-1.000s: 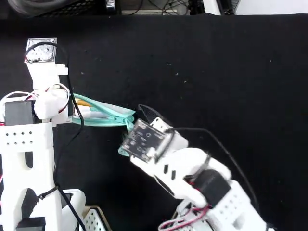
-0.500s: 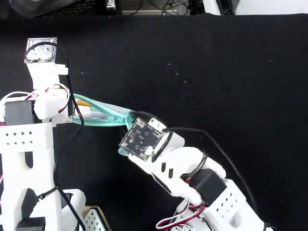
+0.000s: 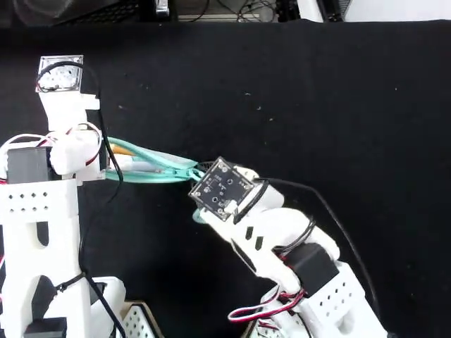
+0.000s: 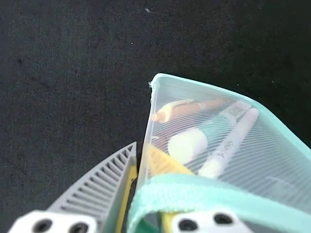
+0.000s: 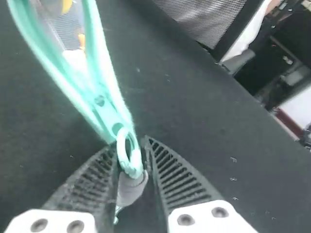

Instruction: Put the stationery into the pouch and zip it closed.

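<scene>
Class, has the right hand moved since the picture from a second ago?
Yes. In the high view the right hand has shifted rightward, away from the still left arm.

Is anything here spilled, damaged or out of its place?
Nothing stands out. The pens lie inside the pouch. The left gripper grips one end of it, and the right gripper pinches the zip ring. The zip is not yet closed.

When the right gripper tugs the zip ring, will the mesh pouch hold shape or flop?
Likely floppy: the pouch is thin mesh, taut between the left gripper and right gripper. The zip ring looks small and smooth, so may slip. The pens inside probably shift.
</scene>
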`<state>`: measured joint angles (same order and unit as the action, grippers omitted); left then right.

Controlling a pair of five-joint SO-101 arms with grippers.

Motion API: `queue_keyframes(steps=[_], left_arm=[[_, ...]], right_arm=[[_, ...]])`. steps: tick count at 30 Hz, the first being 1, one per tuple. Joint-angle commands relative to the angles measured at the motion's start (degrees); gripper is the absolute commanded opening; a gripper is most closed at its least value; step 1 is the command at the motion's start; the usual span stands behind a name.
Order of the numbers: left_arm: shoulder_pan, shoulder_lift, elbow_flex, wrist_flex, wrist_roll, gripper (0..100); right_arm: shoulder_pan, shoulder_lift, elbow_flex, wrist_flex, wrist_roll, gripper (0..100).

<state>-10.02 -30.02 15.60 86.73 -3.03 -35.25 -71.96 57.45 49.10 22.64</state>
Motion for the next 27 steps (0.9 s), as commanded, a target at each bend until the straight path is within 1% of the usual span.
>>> queue_keyframes(steps=[1,8,15,18,20,22,24,25,27], left_arm=[[-0.9,0.5,0.7,-0.6,0.2,3],[-0.7,0.4,0.0,-1.0,0.2,3],[4.4,0.4,-3.2,-0.7,0.2,3],[4.4,0.4,-6.6,-0.6,0.3,4],[4.4,0.4,-9.0,-0.5,1.3,9],[4.4,0.4,-11.2,-0.5,4.5,17],[4.4,0.4,-12.9,-0.5,5.6,24],[4.4,0.3,-13.5,-0.5,5.4,26],[2.9,-1.1,-15.0,-0.5,5.6,26]], right_arm=[[1.2,-0.7,-5.0,-0.8,0.3,1.2],[1.1,-0.3,-7.0,-1.5,0.4,1.2],[-7.1,0.0,-14.3,-1.7,0.4,1.2],[-7.8,1.6,-18.2,-1.4,0.3,1.2],[-7.8,4.8,-20.6,-1.2,0.3,1.2],[-7.8,8.6,-23.3,-1.2,0.3,1.2],[-7.8,12.2,-26.3,-1.2,0.3,1.2],[-7.8,13.8,-27.8,-1.2,0.3,1.2],[-7.7,16.4,-30.5,-1.1,0.3,1.2]])
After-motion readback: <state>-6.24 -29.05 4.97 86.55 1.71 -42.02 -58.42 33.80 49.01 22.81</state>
